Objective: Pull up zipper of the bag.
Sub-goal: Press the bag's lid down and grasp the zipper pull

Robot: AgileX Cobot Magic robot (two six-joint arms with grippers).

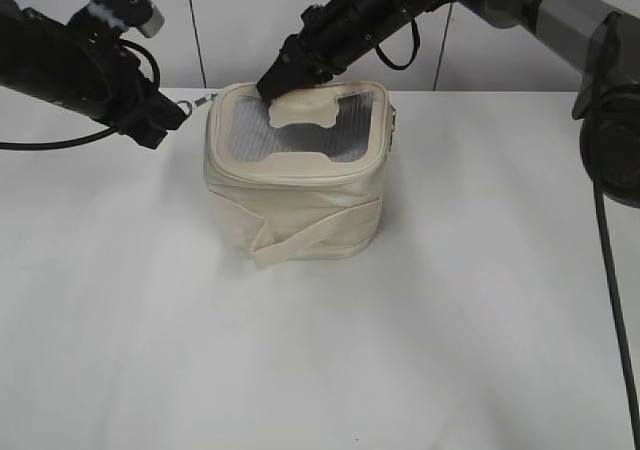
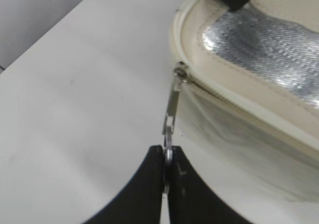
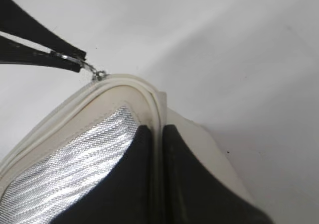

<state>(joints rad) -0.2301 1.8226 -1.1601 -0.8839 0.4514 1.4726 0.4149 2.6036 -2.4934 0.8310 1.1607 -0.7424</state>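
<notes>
My left tool is clenched on the zipper ring. My right tool pinches the bag rim. The thin ring could slip out if I pull askew.

Bag: small, boxy, cream, soft; upright on white surface; lid with greyish see-through panels; cream strap slanting across front side. Zipper: thin cream line under lid rim; silver pull at lid's left corner, stretched away from bag, ring end pinched
</notes>
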